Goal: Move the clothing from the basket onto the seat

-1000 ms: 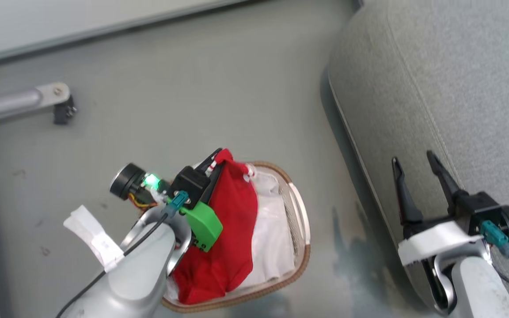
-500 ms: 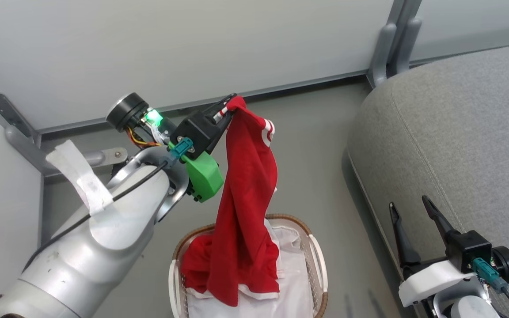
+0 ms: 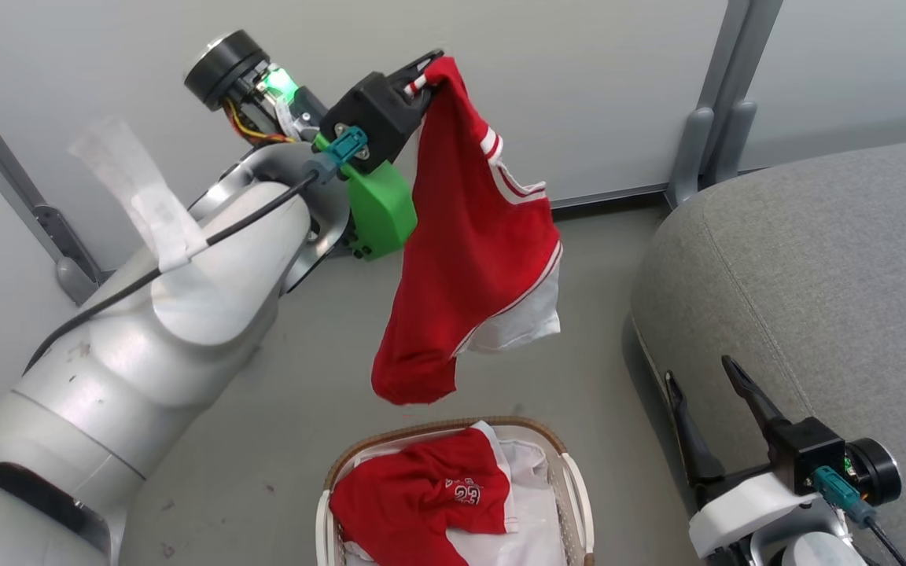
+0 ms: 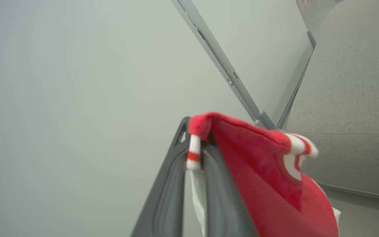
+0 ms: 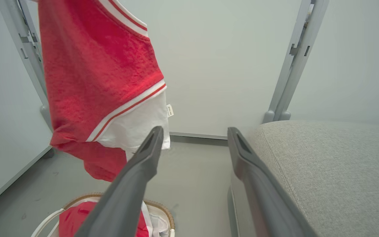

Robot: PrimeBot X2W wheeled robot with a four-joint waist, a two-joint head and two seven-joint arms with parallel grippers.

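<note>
My left gripper [image 3: 427,69] is raised high and shut on the striped edge of a red garment [image 3: 473,244], which hangs free in the air above the basket [image 3: 547,442]. The left wrist view shows the red fabric [image 4: 262,174] pinched between the two fingers and draped to the right. A second red garment [image 3: 421,495] with white lettering lies in the basket on the white liner. My right gripper [image 3: 701,373] is open and empty, low beside the front edge of the grey seat [image 3: 823,275]. In the right wrist view the hanging garment [image 5: 94,75] is upper left and the seat [image 5: 327,164] at right.
A pale wall panel with grey metal posts [image 3: 716,102] stands behind the basket and seat. Grey floor [image 3: 311,377] lies between the basket and the wall. The seat's rounded corner [image 3: 657,236] is close to the right of the hanging garment.
My left gripper has risen with the red garment, lifting it fully out of the basket so it hangs free. The head camera has tilted up. The right gripper stays open.
</note>
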